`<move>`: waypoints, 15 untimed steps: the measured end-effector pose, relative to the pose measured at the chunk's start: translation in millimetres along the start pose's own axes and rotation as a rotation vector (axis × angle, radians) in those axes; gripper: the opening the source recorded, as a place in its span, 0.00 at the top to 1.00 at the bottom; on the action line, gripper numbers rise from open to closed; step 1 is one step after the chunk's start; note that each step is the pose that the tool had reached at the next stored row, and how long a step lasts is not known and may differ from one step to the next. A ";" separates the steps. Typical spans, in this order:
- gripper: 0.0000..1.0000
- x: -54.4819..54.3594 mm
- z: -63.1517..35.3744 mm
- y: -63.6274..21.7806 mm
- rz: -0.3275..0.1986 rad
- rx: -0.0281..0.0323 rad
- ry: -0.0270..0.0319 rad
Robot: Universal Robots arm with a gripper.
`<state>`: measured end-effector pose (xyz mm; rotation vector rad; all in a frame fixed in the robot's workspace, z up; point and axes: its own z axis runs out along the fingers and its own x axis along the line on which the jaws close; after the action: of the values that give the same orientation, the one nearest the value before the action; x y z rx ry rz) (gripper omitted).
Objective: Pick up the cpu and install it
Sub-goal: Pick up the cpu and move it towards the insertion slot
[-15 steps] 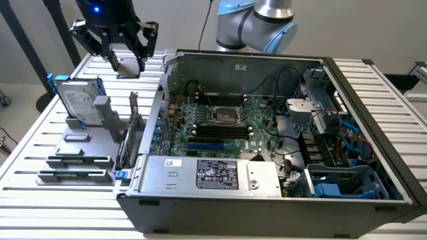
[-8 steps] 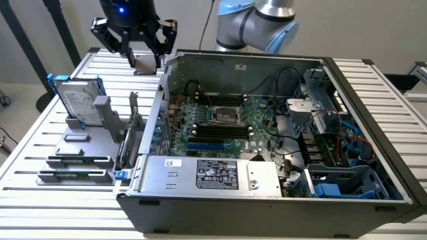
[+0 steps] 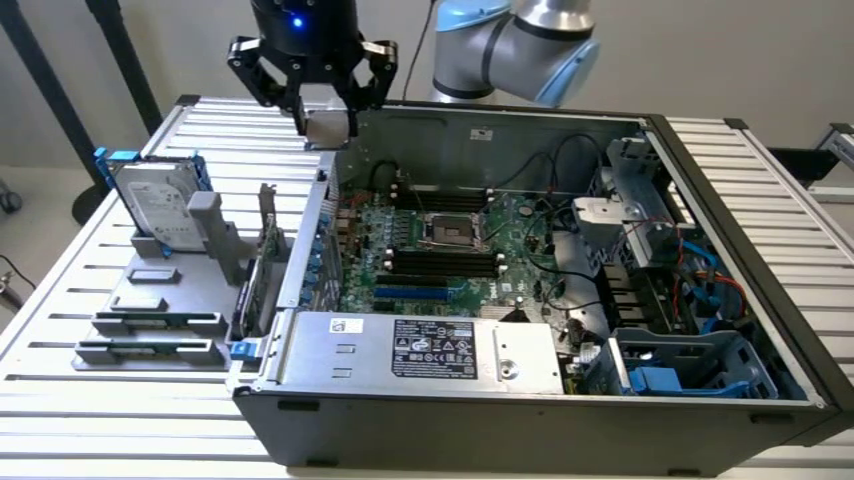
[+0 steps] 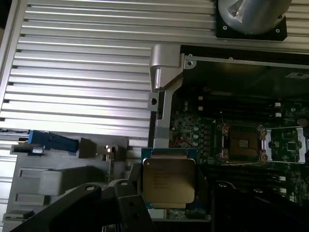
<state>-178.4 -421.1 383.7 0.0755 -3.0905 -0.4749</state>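
The cpu (image 3: 328,125) is a small flat square chip with a silvery top. It hangs in the air over the back corner of the open computer case (image 3: 747,190), on the exterior view's left. My gripper (image 3: 327,112) is shut on it, one black finger on each side. In the wrist view the cpu (image 4: 168,181) sits between the dark fingers (image 4: 104,205), its printed metal lid facing the camera. The empty socket (image 3: 451,232) lies in the middle of the green motherboard, below and to the exterior view's right of the cpu. In the wrist view the socket (image 4: 243,143) stands open.
A grey parts stand (image 3: 167,300) beside the case carries a silver hard drive with a blue bracket (image 3: 158,205) and long memory sticks (image 3: 147,348). The power supply (image 3: 414,350) fills the case's near side. Drive cages and cables (image 3: 641,230) crowd the exterior view's right.
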 end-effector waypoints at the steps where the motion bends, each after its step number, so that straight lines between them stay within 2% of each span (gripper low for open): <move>1: 0.45 -4.6 0.0 -0.2 0.000 0.0000 0.0000; 3: 0.45 -13.6 -0.1 -0.7 0.000 0.0014 0.0000; 6: 0.45 -27.1 0.0 -1.4 0.000 0.0093 0.0003; 7: 0.45 -31.5 0.2 -1.6 0.000 0.0151 0.0006; 15: 0.45 -66.8 3.3 -0.3 0.002 0.0782 0.0035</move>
<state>-111.7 -417.1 380.1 0.0746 -3.1050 -0.3534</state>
